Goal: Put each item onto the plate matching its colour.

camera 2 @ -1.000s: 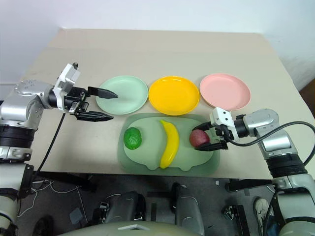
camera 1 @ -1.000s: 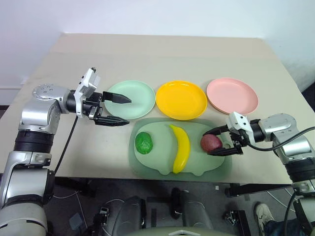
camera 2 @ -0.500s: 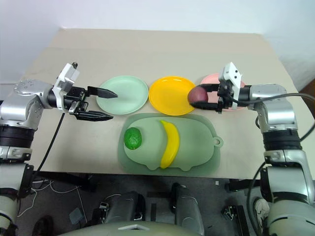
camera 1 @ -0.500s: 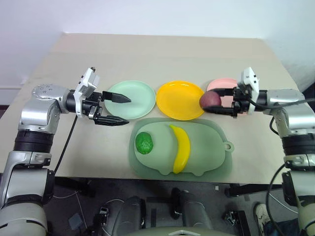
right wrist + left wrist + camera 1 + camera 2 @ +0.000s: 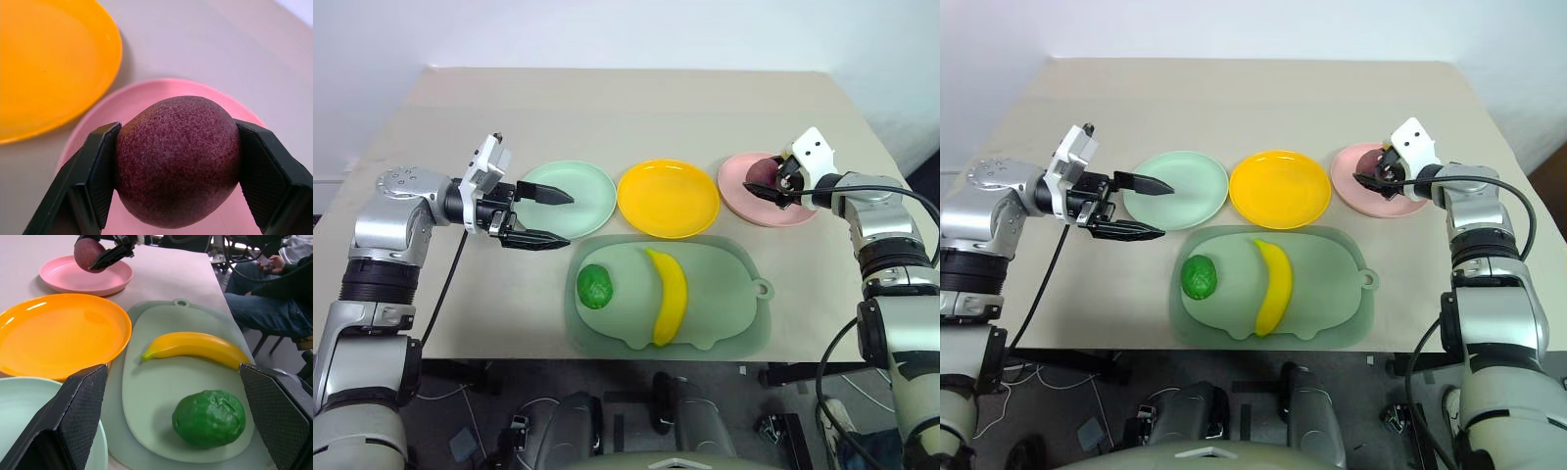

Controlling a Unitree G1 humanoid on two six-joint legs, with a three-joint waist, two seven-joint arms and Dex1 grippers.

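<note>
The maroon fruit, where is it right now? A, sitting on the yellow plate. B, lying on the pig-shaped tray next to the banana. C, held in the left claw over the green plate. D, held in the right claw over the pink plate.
D: the right claw is shut on the maroon fruit, one finger on each side of it, with the pink plate directly behind it.

No readable text, labels or numbers anywhere.

Bright, even light throughout, soft faint shadows, mild glare on the yellow plate (image 5: 54, 335)
</note>
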